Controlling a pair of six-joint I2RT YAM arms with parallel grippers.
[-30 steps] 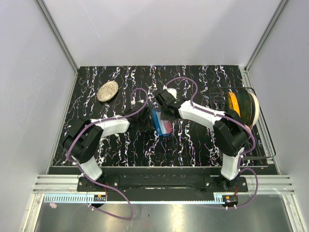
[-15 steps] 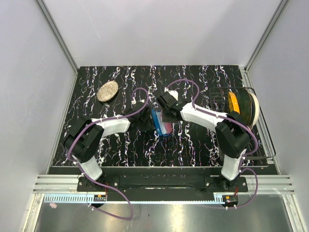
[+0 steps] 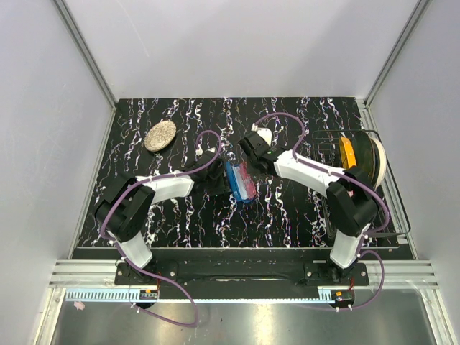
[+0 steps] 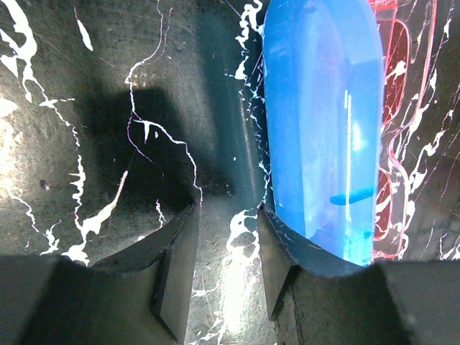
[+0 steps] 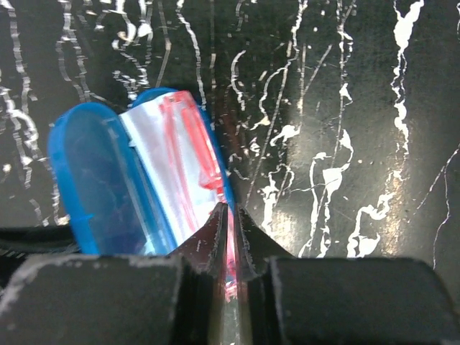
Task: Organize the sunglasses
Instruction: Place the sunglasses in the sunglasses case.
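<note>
Sunglasses (image 3: pixel 246 188) lying in the open blue case (image 3: pixel 233 176)
Top: case sits on the table (image 3: pixel 302 215), between both arms. Left wrist: left gripper (image 4: pixel 226 248) partly open, empty, one finger (image 4: pixel 277 266) touching the lid (image 4: pixel 323 129). Right wrist: right gripper (image 5: pixel 230 230) almost closed, pinching the pink sunglasses; lid stands just left.

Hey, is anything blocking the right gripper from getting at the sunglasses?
Nothing visible does. The blue case is open with its lid swung aside, and the sunglasses lie uncovered in its lined half. The right gripper is at their near end, jaws closed to a slit with pink frame in it.
</note>
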